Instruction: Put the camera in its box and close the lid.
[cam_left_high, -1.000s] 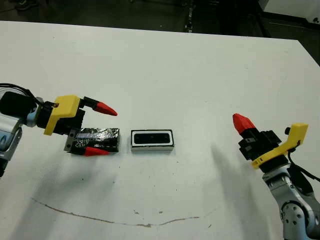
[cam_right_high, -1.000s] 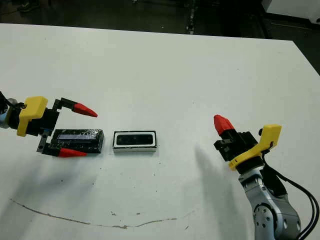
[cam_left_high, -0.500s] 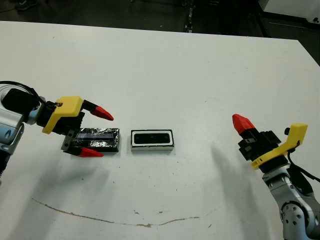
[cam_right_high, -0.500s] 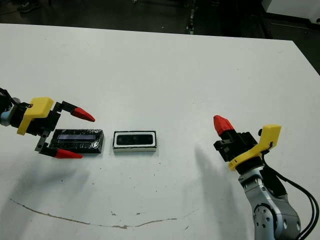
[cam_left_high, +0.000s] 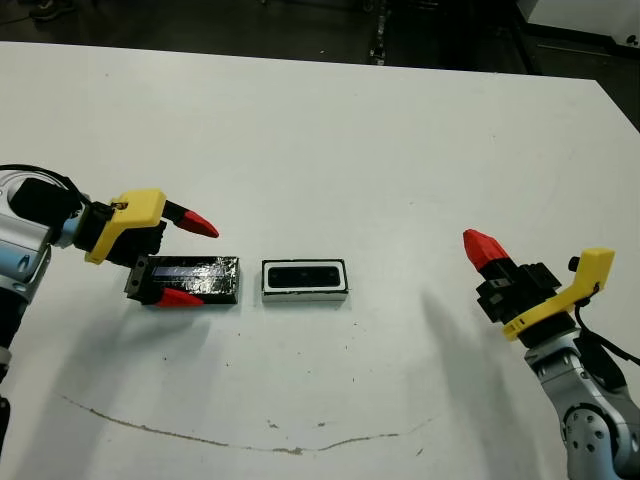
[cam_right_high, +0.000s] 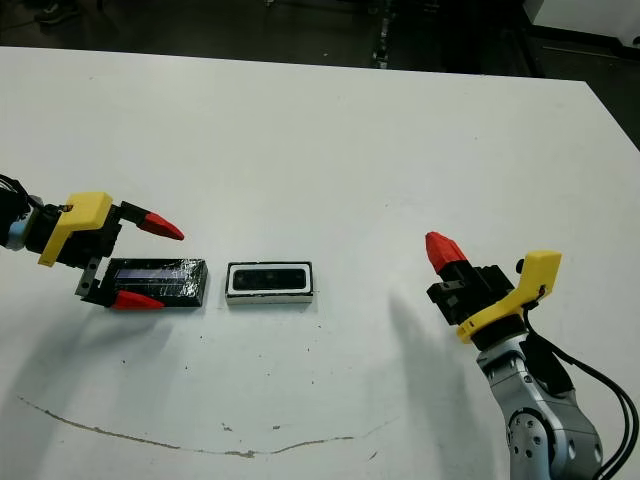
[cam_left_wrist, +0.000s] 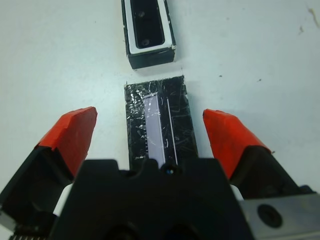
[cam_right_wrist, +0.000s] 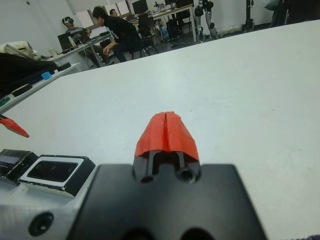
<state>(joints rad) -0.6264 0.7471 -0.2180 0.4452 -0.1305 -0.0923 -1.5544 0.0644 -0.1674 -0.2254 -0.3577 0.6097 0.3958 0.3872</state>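
The camera (cam_left_high: 304, 273) lies inside the white-walled box (cam_left_high: 305, 293) at mid-table; the left wrist view shows its dark bar (cam_left_wrist: 145, 24) within the box walls (cam_left_wrist: 131, 40). Just left of the box, end to end with it, the glossy black lid (cam_left_high: 190, 277) lies flat on the table. My left gripper (cam_left_high: 189, 260) is open and straddles the lid's left part, one red fingertip (cam_left_wrist: 75, 127) on either side of the lid (cam_left_wrist: 160, 122). My right gripper (cam_left_high: 480, 247) is shut on nothing, raised above the table far to the right of the box.
A thin brown curved mark (cam_left_high: 230, 438) runs along the table near the front edge. The table's far edge (cam_left_high: 300, 58) borders a dark floor. In the right wrist view, people (cam_right_wrist: 117, 30) sit at desks beyond the table.
My left gripper has drawn back a little to the left along the lid, still open. The lid, the box and my right gripper have stayed put.
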